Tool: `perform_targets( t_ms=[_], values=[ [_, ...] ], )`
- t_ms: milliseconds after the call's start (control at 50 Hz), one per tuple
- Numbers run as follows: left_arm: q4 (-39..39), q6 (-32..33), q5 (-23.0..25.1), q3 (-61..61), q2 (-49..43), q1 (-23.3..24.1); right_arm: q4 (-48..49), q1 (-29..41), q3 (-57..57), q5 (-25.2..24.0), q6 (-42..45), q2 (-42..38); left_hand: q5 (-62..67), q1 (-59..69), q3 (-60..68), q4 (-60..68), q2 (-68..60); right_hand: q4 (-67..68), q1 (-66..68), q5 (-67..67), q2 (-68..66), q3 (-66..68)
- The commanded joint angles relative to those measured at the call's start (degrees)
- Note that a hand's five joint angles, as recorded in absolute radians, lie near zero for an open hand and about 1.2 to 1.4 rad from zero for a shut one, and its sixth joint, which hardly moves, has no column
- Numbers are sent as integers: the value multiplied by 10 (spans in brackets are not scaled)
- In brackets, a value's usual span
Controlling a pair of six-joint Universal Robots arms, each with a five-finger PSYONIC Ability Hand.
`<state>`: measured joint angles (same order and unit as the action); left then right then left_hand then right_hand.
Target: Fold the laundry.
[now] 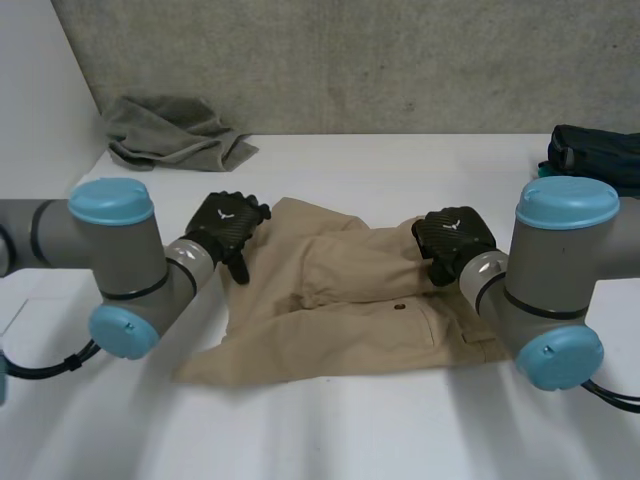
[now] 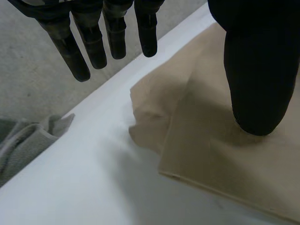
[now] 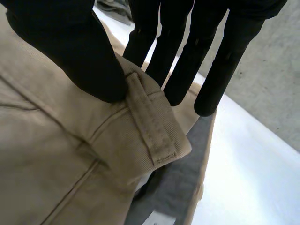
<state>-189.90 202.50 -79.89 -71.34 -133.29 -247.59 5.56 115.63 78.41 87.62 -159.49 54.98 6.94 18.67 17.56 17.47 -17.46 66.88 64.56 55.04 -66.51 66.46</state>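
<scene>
Ideally the right hand [image 1: 455,238], pinching the waistband [image 3: 152,126] of the tan trousers [image 1: 340,310], should fold evenly while the left hand [image 1: 228,228], fingers [image 2: 75,51] straight, moves over the edge.

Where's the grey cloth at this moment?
In the head view, the grey cloth lies crumpled at the table's far left corner, beyond the left hand and apart from the tan trousers.

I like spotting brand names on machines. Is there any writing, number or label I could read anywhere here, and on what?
There are no readable words or numbers anywhere.
Back of the left hand: a small white emblem, a shape rather than letters.
Back of the right hand: the same kind of emblem.
On the tan trousers: no print that I can make out.
</scene>
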Motion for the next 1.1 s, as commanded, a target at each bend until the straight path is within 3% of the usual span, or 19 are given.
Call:
perform_targets(
  t_ms=[20,40,100,120,260,360,460,620,700,780,900,1100],
  values=[
    [4,1,2,23,-29,11,36,-1,24,-10,2,48,223,206,217,218,-218,131,154,150,-135,135],
    [4,1,2,23,-29,12,38,-1,29,-10,2,57,279,261,272,273,-273,131,154,150,-135,135],
    [4,5,-1,23,-27,24,38,0,46,-12,3,99,608,591,602,603,-603,131,154,150,-135,135],
    [4,8,-3,22,-22,27,38,-2,50,-13,7,113,630,613,624,625,-625,131,154,150,-135,135],
    [12,14,-18,-5,58,33,32,-8,50,-12,53,151,631,613,624,625,-625,131,154,150,-135,135],
    [16,10,-58,-55,186,36,31,-8,44,-10,73,176,631,613,624,625,-625,131,154,150,-135,135],
    [18,10,-69,-93,300,38,26,-9,36,-10,81,217,631,613,624,625,-625,131,154,150,-135,135],
    [37,11,-70,-152,499,58,-75,-8,12,-31,123,351,631,613,624,625,-625,131,154,150,-135,135],
    [47,11,-70,-161,549,59,-121,-9,-4,-46,127,402,631,613,624,625,-625,131,154,150,-135,135],
    [71,11,-69,-162,560,59,-155,-15,-17,-56,127,431,631,613,624,625,-625,131,154,150,-135,135],
    [80,12,-73,-165,539,62,-180,-30,-15,-60,128,408,631,613,624,625,-625,131,154,150,-135,135],
    [81,15,-93,-129,375,62,-203,-32,-40,-59,131,262,631,613,624,625,-625,131,154,150,-135,135]
  ],
)
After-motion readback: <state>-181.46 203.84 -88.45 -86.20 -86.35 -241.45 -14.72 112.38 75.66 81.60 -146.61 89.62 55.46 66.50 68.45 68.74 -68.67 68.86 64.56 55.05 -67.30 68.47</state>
